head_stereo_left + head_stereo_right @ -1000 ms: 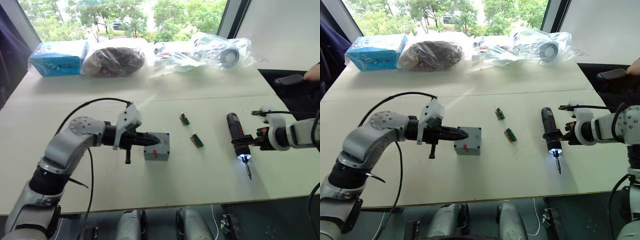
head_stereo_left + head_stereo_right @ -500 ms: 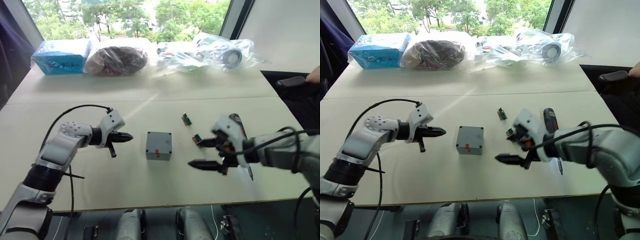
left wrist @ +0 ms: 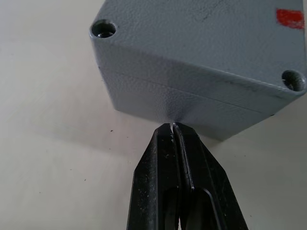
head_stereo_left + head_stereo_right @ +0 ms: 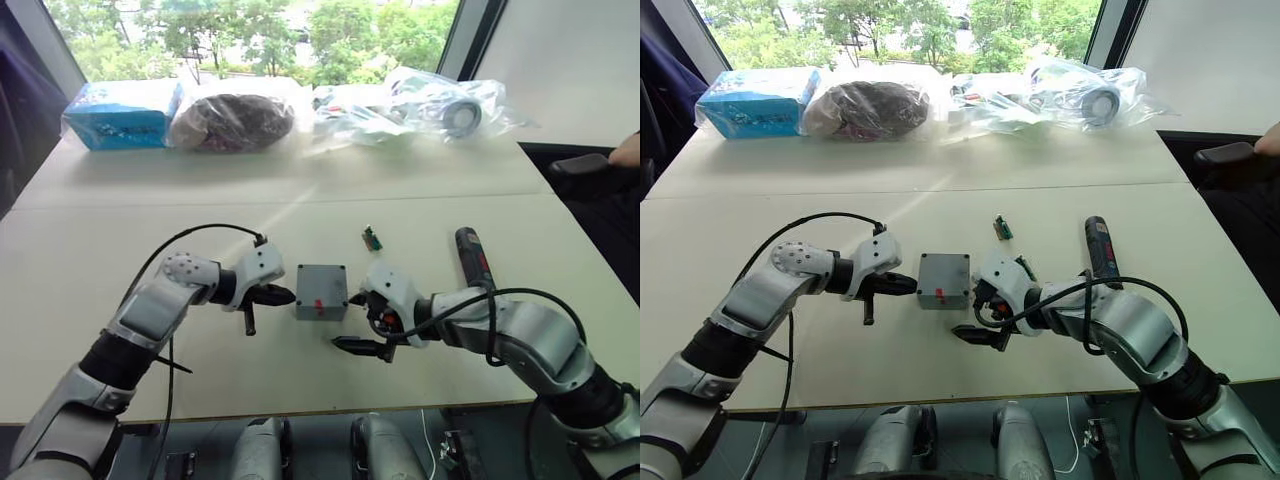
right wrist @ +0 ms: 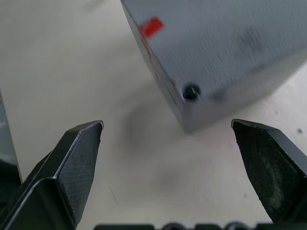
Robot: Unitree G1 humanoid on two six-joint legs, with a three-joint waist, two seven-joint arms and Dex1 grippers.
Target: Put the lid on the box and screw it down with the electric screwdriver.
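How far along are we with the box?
Done: the lid sits on the box, seam closed. In hand: nothing; the shut left gripper touches the box wall, the open right gripper is beside it. Left: screwing; the electric screwdriver lies on the table.

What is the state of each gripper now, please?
Left gripper: shut, holding nothing, tips at the side of the box.
Right gripper: open, holding nothing, near the box corner.

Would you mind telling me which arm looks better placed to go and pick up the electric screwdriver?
Probably the right. The electric screwdriver lies on the robot's right side, and the right pincer is open. The left pincer is shut, its tips at the box.
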